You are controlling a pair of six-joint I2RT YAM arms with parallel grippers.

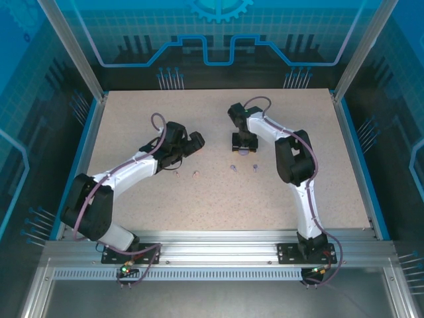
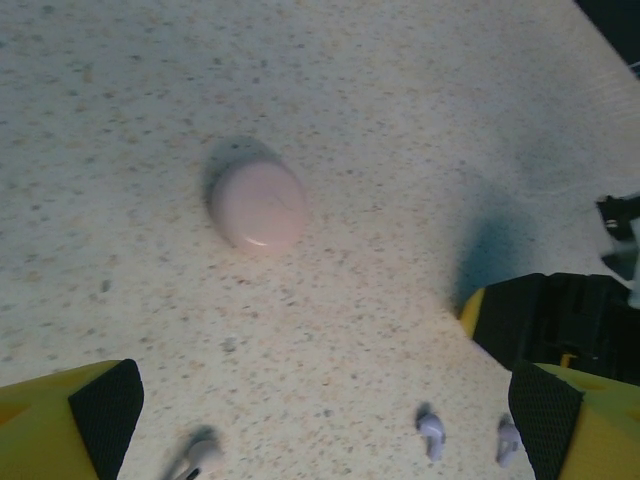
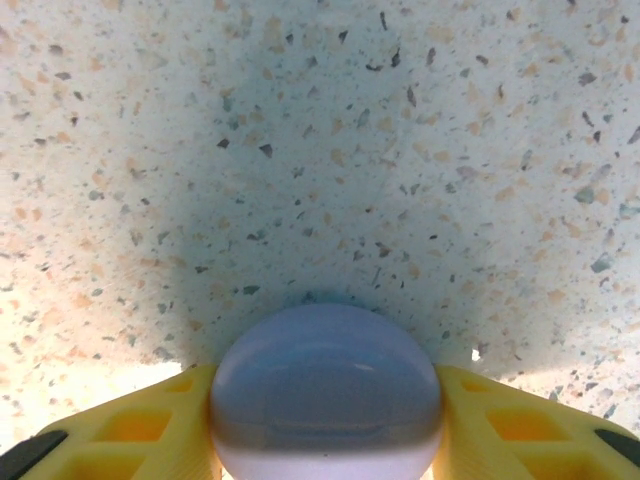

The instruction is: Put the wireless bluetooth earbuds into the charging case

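The right gripper (image 3: 325, 430), pinching the glossy round light-purple case (image 3: 325, 375) midway between the table's side edges, should squeeze centred lest it slip; the left gripper (image 2: 322, 410) hangs spread.

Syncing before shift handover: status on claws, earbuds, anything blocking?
Left claw open, hovering near pink case. Right claw clamped on purple case. Pink earbuds and purple earbuds loose on table, none cased. Both cases look closed.
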